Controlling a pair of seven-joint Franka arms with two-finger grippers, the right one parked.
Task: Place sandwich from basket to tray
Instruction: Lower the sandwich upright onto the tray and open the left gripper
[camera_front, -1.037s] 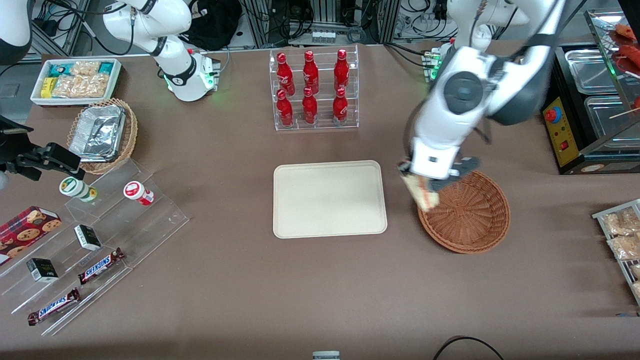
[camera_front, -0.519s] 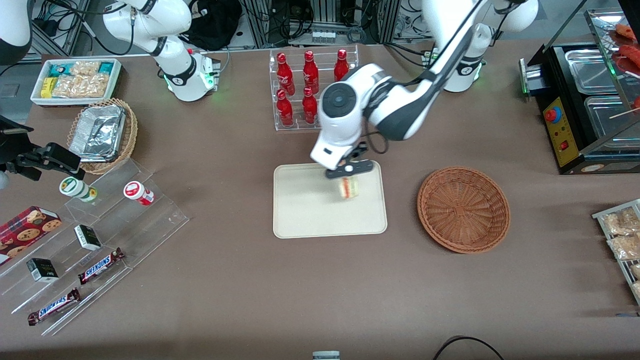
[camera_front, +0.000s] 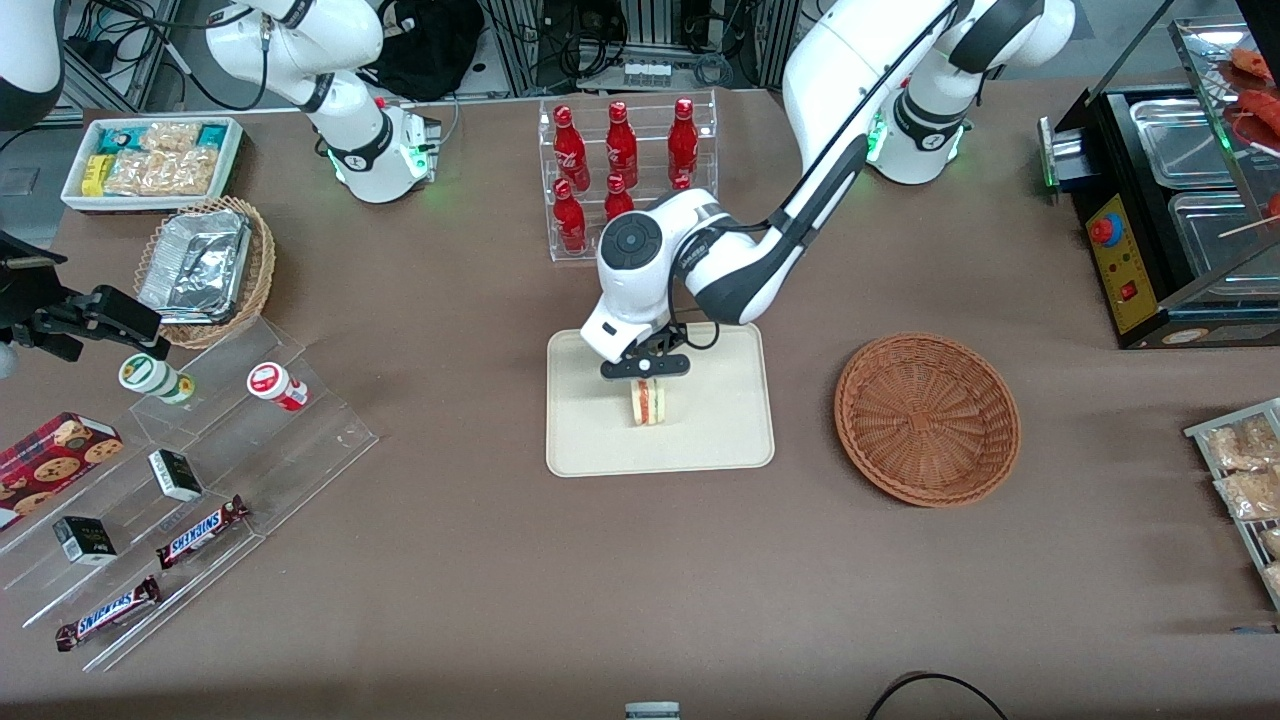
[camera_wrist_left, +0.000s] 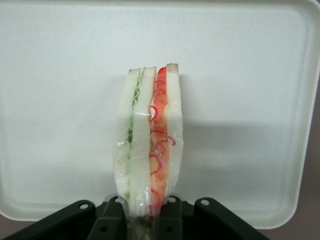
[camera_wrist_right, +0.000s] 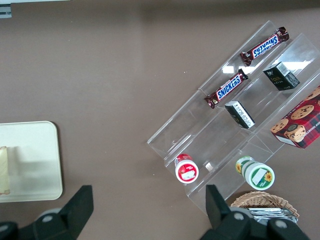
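Since the sandwich (camera_front: 648, 402) was still hanging over the basket (camera_front: 927, 418) rim a second ago and only blurring in over the tray (camera_front: 582, 440) half a second back, you've basically done the whole carry in one sweep. Your claw (camera_front: 645, 372) now sits low over the tray, a bit toward 12 o'clock from the tray's middle in the front view. It's closed down on the sandwich, pinching the wrapped wedge at one end, with the bread slices and the red and green filling standing on edge. From the wrist camera the sandwich (camera_wrist_left: 148, 135) runs straight out from the claw (camera_wrist_left: 142, 220) with the tray (camera_wrist_left: 260, 90) all around it.

The basket is empty now and sits well apart at about 3 o'clock from the tray, so the pick-up half is finished. I can't tell for sure whether the sandwich is touching the tray or hanging just above it, though it looks very close. My guess is you only need a small drop and then a release. Standing on edge like that, it may tip flat once you let go, which should be fine since it's well inside the rim.
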